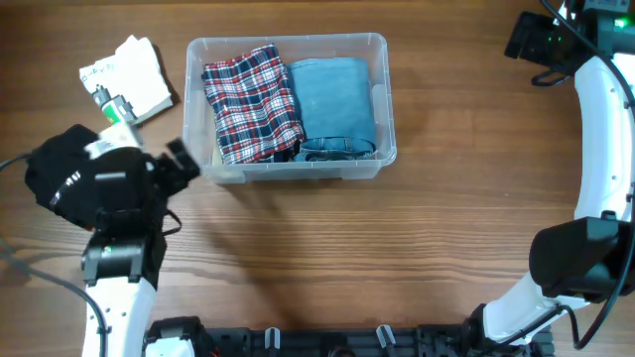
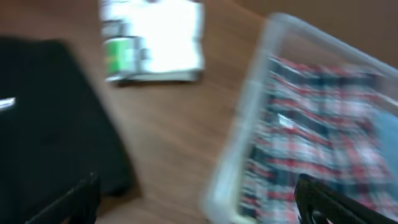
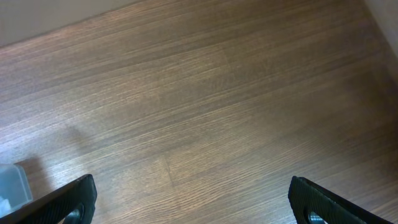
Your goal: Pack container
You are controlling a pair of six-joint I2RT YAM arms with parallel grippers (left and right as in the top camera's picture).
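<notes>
Nearest the lens, noted left gripper (image 2: 199, 208) with jaws spread wide and nothing between them, poised just beside the lower left corner of the container (image 1: 286, 40). Located container at upper centre of the table (image 1: 397, 258), holding a plaid garment (image 1: 250, 102) and a blue denim garment (image 1: 335, 99) folded side by side, evidently to fill the floor evenly. Observed a dark mass (image 2: 50, 124) at left of the left wrist view; overhead view shows it is a garment. Recorded white garment (image 1: 124, 77) at upper left, outside the container. Found right gripper (image 3: 193, 208) likewise parted and empty over bare wood at upper right, presumably parked clear of the work. Judged packing well advanced.
</notes>
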